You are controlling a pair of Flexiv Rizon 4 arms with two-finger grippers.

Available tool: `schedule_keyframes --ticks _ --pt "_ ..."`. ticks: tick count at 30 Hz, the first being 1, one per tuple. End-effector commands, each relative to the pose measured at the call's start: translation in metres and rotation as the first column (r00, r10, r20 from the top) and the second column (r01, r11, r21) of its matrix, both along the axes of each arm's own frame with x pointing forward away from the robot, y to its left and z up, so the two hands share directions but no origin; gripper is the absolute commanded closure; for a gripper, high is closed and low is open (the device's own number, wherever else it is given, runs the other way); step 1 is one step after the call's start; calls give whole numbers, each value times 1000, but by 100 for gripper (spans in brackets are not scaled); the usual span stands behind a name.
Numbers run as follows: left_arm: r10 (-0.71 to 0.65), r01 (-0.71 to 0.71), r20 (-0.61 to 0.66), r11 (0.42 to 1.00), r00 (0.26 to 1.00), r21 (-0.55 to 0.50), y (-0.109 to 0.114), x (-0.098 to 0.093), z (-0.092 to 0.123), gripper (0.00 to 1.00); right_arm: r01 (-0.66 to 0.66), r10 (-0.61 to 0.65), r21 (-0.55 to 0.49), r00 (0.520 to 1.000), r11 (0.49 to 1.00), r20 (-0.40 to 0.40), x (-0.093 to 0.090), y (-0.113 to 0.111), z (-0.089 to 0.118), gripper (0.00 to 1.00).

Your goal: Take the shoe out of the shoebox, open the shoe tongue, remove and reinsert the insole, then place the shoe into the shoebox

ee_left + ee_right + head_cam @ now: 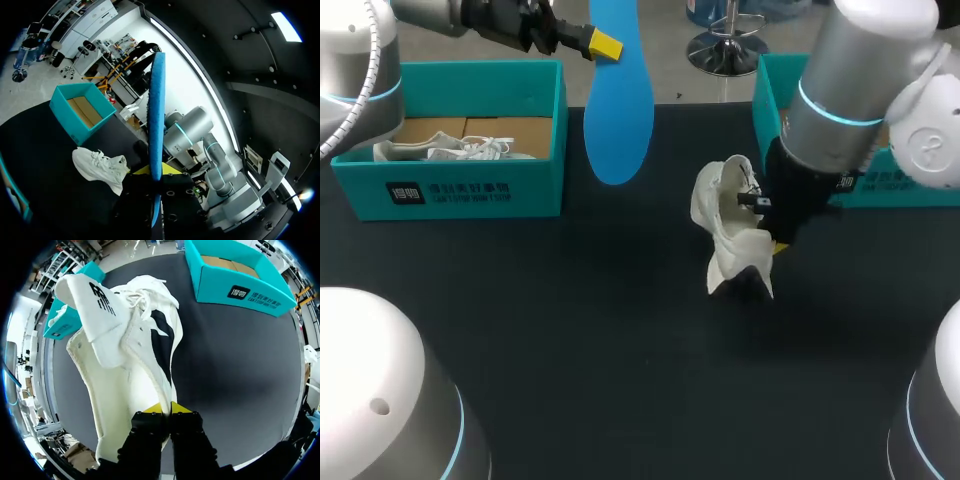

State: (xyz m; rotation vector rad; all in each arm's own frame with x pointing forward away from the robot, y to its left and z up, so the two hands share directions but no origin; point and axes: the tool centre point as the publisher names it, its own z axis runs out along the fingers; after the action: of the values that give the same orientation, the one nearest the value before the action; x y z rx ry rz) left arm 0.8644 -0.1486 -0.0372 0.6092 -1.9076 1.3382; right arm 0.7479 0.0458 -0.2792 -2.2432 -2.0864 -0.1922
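High over the table's far side hangs a long blue insole (618, 90), and my left gripper (603, 44) is shut on its narrow middle. The left wrist view shows the insole (156, 115) edge-on, rising from between that gripper's (155, 172) yellow tips. A white shoe (730, 225) is held tilted above the black table, right of centre. My right gripper (775, 243) is shut on the shoe's rim. In the right wrist view its yellow tips (164, 409) pinch the shoe's (125, 365) side wall, and the tongue (95, 305) is folded outward so the inside shows.
At the far left stands a teal shoebox (460, 195) holding a second white shoe (445, 150). Another teal shoebox (770, 100) sits at the far right, partly behind my right arm. The black table (620, 350) stretches bare in front of the shoe.
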Motion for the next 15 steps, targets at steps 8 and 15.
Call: schedule_keyframes --ticks 8,15 --pt "1 -1 1 1000 1000 -1 1 0 -1 100 75 -73 -26 995 997 64 -16 14 -7 100" --pt "1 -1 1 1000 1000 -1 1 0 -1 100 84 -84 3 993 996 81 -21 19 -28 100"
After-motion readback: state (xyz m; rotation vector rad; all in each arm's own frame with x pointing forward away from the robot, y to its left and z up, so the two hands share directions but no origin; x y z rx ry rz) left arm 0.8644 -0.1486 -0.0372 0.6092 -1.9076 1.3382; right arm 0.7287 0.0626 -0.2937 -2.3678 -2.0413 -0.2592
